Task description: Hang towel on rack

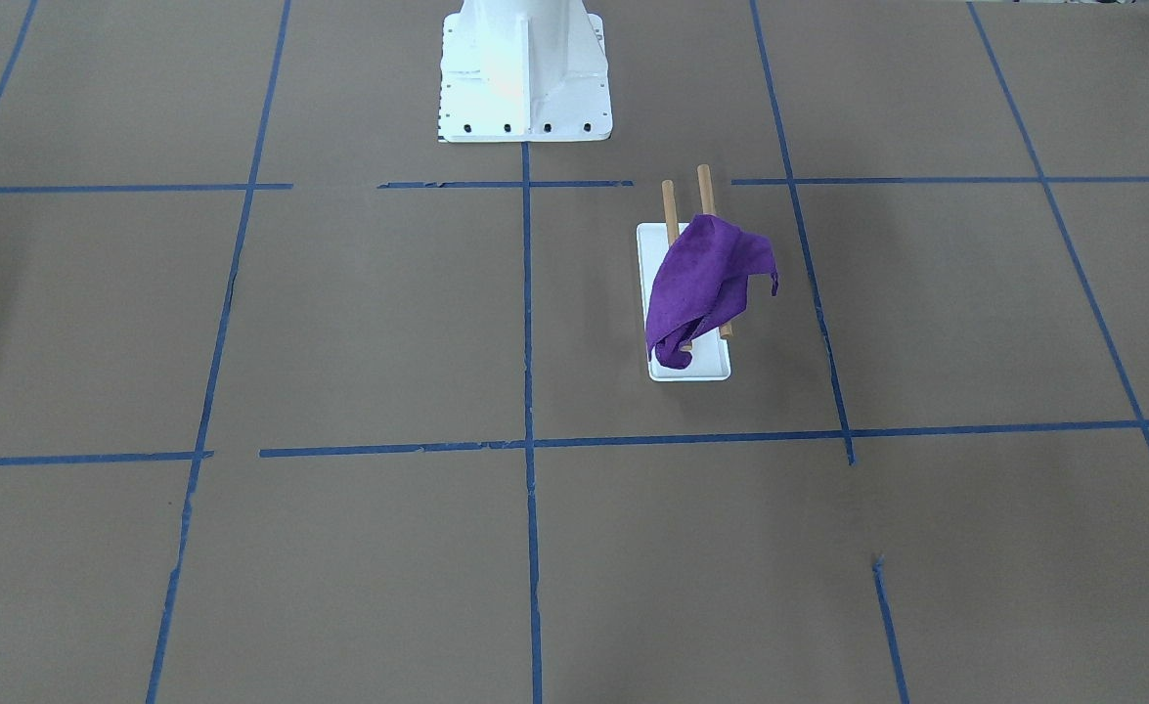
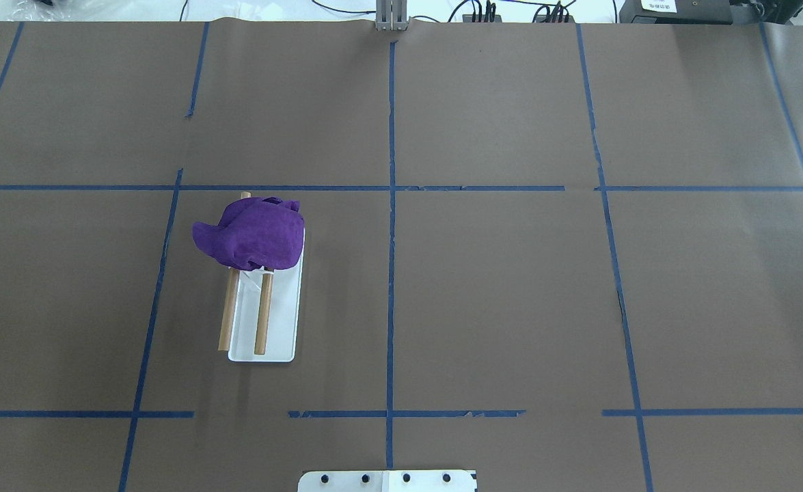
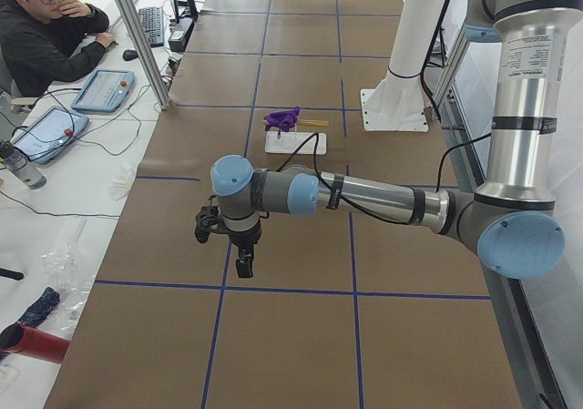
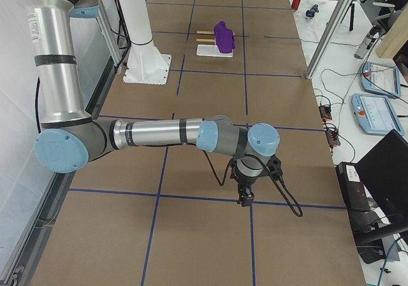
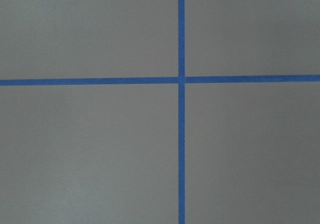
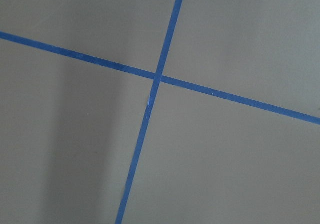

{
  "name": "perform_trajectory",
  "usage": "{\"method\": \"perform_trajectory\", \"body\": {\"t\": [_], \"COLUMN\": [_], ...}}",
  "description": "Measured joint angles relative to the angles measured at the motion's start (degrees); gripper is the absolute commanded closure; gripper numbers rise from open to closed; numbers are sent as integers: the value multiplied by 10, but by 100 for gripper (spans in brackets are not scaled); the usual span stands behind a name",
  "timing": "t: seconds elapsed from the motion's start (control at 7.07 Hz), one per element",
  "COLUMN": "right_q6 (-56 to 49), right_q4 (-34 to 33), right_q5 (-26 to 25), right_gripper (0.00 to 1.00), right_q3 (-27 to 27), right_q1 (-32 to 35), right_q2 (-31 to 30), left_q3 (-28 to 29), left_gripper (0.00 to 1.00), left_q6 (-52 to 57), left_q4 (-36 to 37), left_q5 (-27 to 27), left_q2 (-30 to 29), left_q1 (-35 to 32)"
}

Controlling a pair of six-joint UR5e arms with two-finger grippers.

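Note:
A purple towel (image 1: 706,279) lies bunched over one end of the rack's two wooden dowels (image 1: 670,205), above the rack's flat white base (image 1: 701,370). In the overhead view the towel (image 2: 254,232) covers the far end of the dowels (image 2: 262,321). It also shows in the side views (image 3: 282,117) (image 4: 224,36). My left gripper (image 3: 244,265) hangs over the table far from the rack. My right gripper (image 4: 245,200) hangs over the other end of the table. I cannot tell whether either is open or shut. Both wrist views show only brown paper and blue tape.
The white bolted pedestal (image 1: 525,78) stands at the robot's edge of the table, near the rack. The table is covered in brown paper with blue tape lines (image 2: 391,273). A seated person (image 3: 41,35), pendants and cables are beyond the table edge.

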Motion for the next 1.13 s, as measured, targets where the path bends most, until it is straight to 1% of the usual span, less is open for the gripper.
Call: {"method": "perform_trajectory", "body": {"t": [0.28, 0.71, 1.13], "right_q6": [28, 75, 87], "right_q4": [2, 47, 61], "right_q5": [-1, -2, -1], "right_gripper": [0, 0, 0], "right_q3": [3, 4, 2], "right_q1": [0, 0, -1], "right_q2": [0, -7, -8], "left_q3": [-7, -12, -25], "left_gripper": [0, 0, 0], "left_q6": [0, 14, 11], "left_q4": [0, -10, -9], "left_q5": [0, -1, 1], "left_q2": [-5, 10, 12], "left_q1": [-2, -13, -12]}}
